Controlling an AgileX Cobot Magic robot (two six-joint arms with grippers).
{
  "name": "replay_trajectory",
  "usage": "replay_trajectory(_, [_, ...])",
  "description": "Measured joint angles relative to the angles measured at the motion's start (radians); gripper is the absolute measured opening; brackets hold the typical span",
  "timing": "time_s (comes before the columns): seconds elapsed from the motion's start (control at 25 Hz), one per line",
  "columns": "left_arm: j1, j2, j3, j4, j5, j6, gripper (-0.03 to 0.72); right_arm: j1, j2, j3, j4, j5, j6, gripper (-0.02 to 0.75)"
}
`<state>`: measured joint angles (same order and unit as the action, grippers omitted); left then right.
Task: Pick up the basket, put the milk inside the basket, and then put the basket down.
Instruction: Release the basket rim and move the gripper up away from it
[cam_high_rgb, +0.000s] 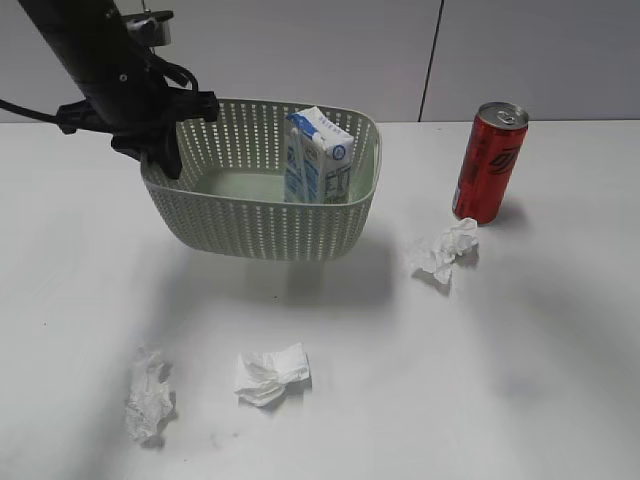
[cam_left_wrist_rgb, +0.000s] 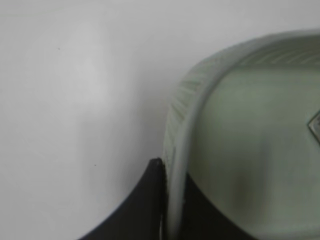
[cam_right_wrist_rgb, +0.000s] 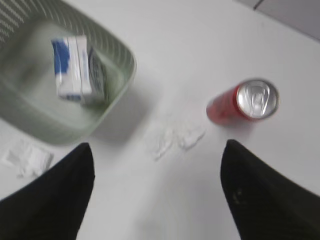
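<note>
Nearest the camera in the exterior view, two crumpled tissues lie on the white bench (cam_high_rgb: 520, 400): one front left (cam_high_rgb: 148, 395), another just right of it (cam_high_rgb: 270, 375). Further back, a third tissue wad (cam_high_rgb: 443, 250) sits near the base of a red can (cam_high_rgb: 489, 162), which stands upright at right, well apart from the basket (cam_high_rgb: 265, 225). The basket is tilted and looks lifted off the bench, w/ a shadow below it. The milk (cam_high_rgb: 318, 157) stands inside, approx. upright, toward the basket's right half. The left pincer (cam_high_rgb: 165, 150) is clamped on the basket's left rim; left wrist view shows one dark finger outside the wall and one inside, rim between them. The right pincer (cam_right_wrist_rgb: 157, 200) hangs above the bench w/ fingers spread wide, holding nothing; below it are the can, a tissue wad and the basket corner w/ the milk.
</note>
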<state>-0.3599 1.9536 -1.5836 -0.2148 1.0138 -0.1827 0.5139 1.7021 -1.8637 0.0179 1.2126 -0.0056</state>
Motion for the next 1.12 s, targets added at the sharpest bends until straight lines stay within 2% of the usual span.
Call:
replay_trajectory(0.24, [0.0,0.0,0.0,-0.035,0.0,0.0,-0.015,0.0,-0.292,0.473,-0.03,0.0,0.0,0.593])
replay_trajectory(0.44, [0.0,0.0,0.0,-0.036,-0.001,0.0,-0.015,0.0,-0.595,0.812,-0.032,-0.081,0.006,0.593])
replay_trajectory(0.84, [0.0,0.0,0.0,-0.036,-0.001,0.0,-0.015,0.0,-1.119,1.156,-0.028,-0.102,0.006,0.592])
replay_trajectory(1.12, [0.0,0.0,0.0,-0.036,-0.001,0.0,-0.015,0.0,-1.391,1.317,-0.013,-0.088,0.006,0.591])
